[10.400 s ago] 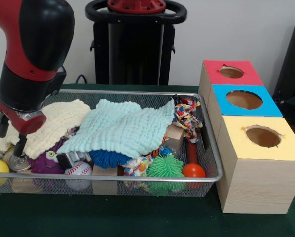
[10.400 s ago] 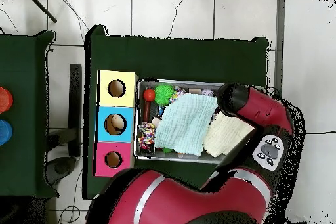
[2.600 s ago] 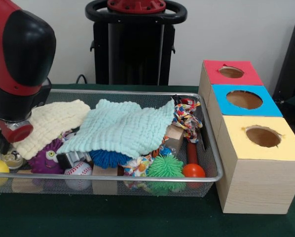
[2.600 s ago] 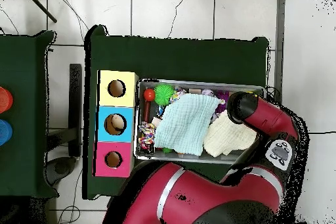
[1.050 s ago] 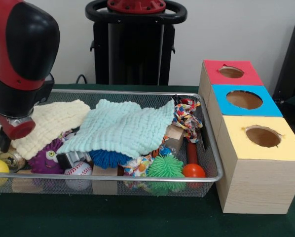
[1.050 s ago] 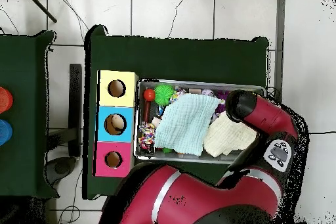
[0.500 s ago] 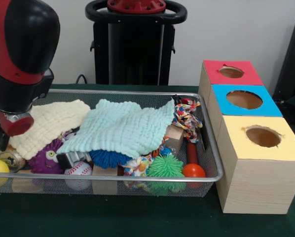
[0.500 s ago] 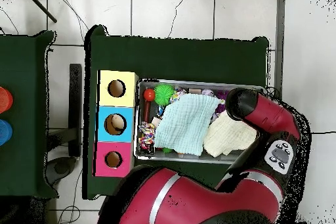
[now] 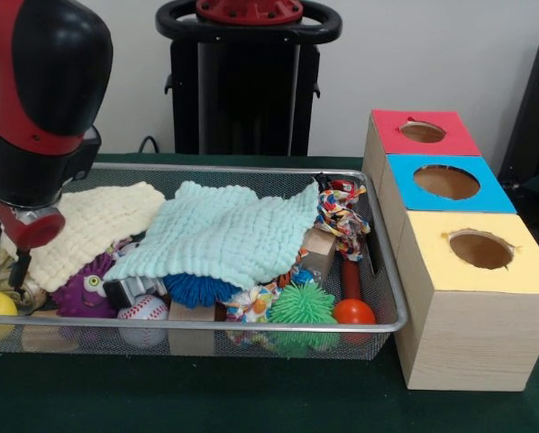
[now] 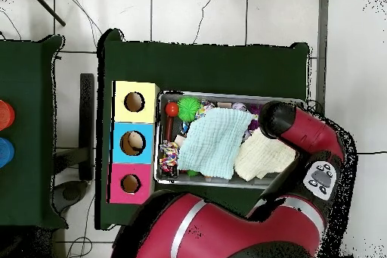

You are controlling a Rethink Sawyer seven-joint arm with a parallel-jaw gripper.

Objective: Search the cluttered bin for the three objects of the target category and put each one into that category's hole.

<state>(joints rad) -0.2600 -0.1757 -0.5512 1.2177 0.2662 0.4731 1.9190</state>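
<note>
hand (image 9: 4,257) spread, nothing held, over bin's (image 9: 251,171) left end by yellow cloth (image 9: 98,221) | bin wall tight at left | open worktop (image 9: 251,397) in front

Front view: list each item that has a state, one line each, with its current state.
gripper: open, empty, low at the bin's end
mint cloth: spread over toys
cream cloth: draped, partly under the mint cloth
red box hole: open
blue box hole: open
yellow box hole: open
</note>
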